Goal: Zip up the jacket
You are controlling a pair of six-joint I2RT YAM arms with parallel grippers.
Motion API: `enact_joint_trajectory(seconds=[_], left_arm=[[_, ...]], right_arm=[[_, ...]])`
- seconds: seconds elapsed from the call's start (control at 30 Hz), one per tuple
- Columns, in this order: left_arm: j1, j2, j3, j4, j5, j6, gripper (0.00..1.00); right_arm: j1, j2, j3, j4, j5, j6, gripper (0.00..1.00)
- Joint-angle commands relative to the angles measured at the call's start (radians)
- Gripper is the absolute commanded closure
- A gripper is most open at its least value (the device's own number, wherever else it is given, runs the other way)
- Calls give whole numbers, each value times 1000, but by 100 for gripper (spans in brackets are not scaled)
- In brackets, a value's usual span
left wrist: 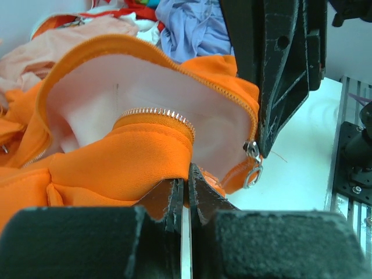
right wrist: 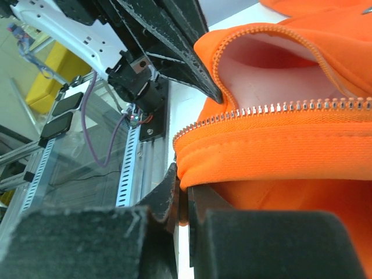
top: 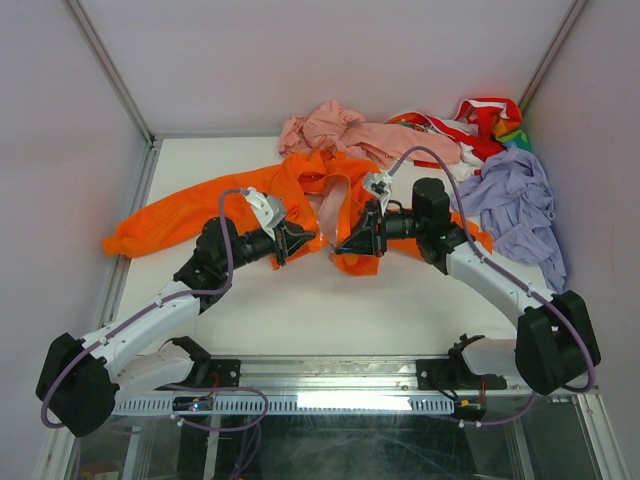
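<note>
Jacket (top: 190, 222) spread on table (top: 400, 300), front unzipped. Left gripper (top: 303, 240) clamped tight on one front hem; right gripper (top: 347, 243) clamped on other hem, beside slider (left wrist: 253, 156). Step, likely: aligning bottom ends. Next: feed teeth row (right wrist: 290, 107) end into slider, needs precise alignment.

Left gripper (left wrist: 186, 195) pinched on orange jacket (left wrist: 116, 160) hem, zipper teeth (left wrist: 157, 113) just above, metal zipper pull (left wrist: 253, 164) up-right beside right gripper (left wrist: 265, 138)
</note>
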Motion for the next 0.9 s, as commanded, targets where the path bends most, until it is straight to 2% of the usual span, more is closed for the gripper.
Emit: enact_joint_trajectory(seconds=[0.0,0.2,0.6,0.87], left_arm=[[3,-26,-10,199,104,63,100],[4,-17,-6,230,137,71,100],[5,-36,-31,268,158,84,100],[4,-66,-48,270,114,106,100]], right_arm=[[41,4,29,88,-53,48,100],[58,18,-12,217,-18,143,100],[58,48,-22,230,8,178,100],[59,43,-43,228,18,185,100]])
